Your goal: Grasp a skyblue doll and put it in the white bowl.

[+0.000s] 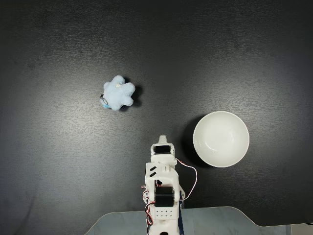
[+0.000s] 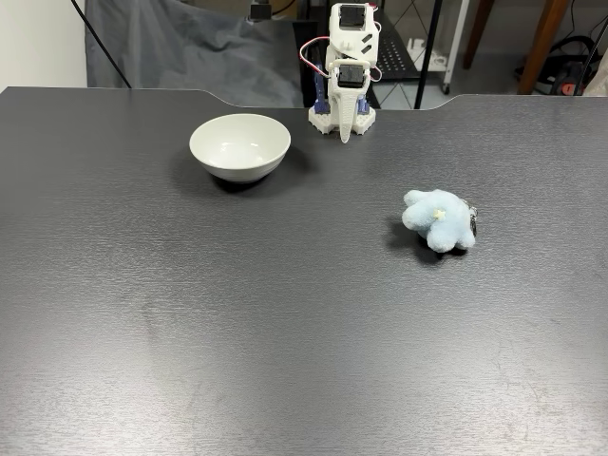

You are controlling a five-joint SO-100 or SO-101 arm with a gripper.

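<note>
Gripper [image 2: 346, 133] folded at top centre, jaws closed on nothing. Skyblue doll [image 2: 436, 219] lies mid-right, white bowl [image 2: 239, 145] upper left. Open wide, descend over its middle, avoid the key-ring.

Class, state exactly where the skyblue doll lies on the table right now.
In both fixed views the skyblue doll lies alone on the dark table, apart from the white bowl; seen from above, it is up-left of the folded arm's gripper.
</note>
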